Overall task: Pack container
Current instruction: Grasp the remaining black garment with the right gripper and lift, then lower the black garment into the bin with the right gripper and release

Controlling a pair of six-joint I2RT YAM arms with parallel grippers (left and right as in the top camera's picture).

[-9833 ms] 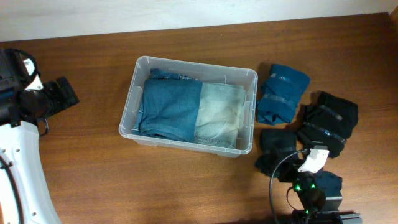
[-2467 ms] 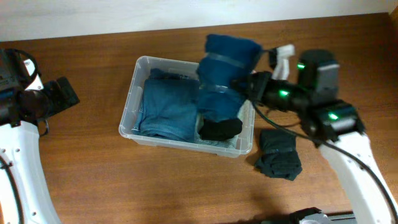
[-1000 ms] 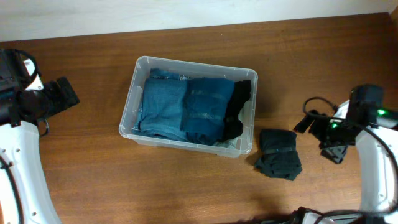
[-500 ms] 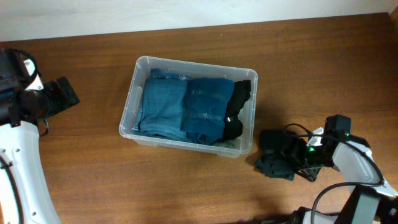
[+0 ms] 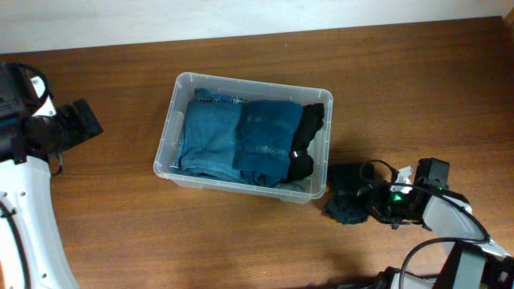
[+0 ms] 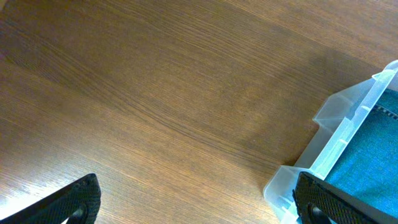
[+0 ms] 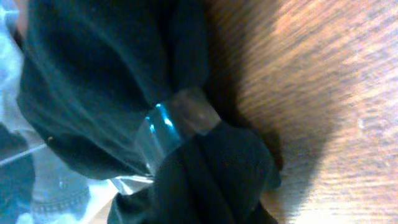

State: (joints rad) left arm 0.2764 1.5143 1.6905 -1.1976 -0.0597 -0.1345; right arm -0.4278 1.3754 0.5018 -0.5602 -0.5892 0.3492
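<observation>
The clear plastic container [image 5: 241, 81] stands mid-table and holds folded blue denim [image 5: 207, 136], a teal bundle [image 5: 267, 140] and a black bundle [image 5: 307, 140]. On the table to its right lies a dark cloth bundle [image 5: 345, 193] with a clear tape band [image 7: 180, 121] round it. My right gripper [image 5: 371, 202] is low at that bundle's right side, shut on it. The cloth [image 7: 93, 81] fills much of the right wrist view and hides the fingers. My left gripper [image 6: 199, 202] is open over bare wood, just left of the container's corner [image 6: 348, 127].
The wooden table [image 5: 120, 225] runs to a pale wall at the back. My left arm [image 5: 32, 160] stands at the table's left edge. Cables [image 5: 381, 172] trail from the right arm beside the dark bundle.
My right gripper has come down to the dark bundle and shut on it; the bundle has bunched up and shifted slightly left. The left arm has not moved.
</observation>
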